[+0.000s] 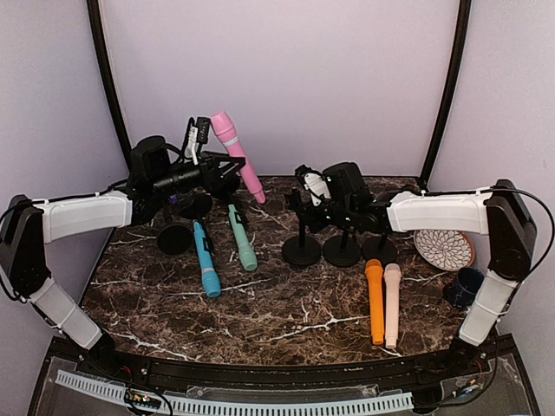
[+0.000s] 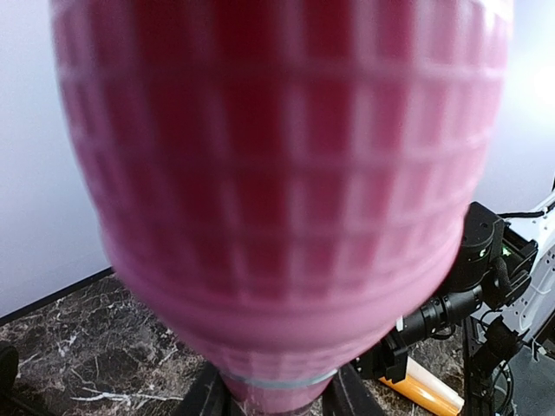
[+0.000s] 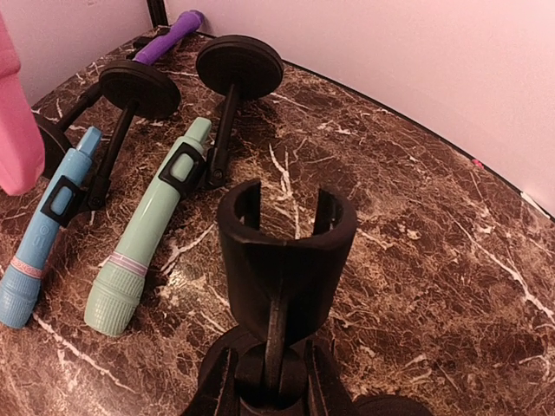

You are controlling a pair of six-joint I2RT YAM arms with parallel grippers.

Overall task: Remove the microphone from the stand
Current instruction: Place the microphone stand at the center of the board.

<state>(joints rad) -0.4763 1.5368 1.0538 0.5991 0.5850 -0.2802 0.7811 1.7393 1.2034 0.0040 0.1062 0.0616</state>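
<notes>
We see the left pincer [image 2: 277, 400] clenched on the handle of the pink mic [image 2: 277, 199]. The mic's mesh head rises just in front of this pincer and fills most of its wrist view. From above, the mic hangs tilted in the air, clear of the desk [image 1: 286, 334], with its lower end free.

The right pincer [image 3: 270, 386] is clenched on the neck of a stand [image 3: 284, 247]. The stand's open clip sits just above the pincer's fingers and holds nothing. The pink mic is well apart from this pincer, off to its left.

Ahead and to the left of the right pincer lie a blue mic [image 3: 43, 243] and a green mic [image 3: 147, 247], each clipped into a toppled stand flat on the desk. Farther ahead, a purple mic [image 3: 169, 39] lies near the wall. Behind the right pincer, toward the arm bases, an orange mic [image 1: 375, 299] and a pale mic [image 1: 392, 303] lie side by side.
</notes>
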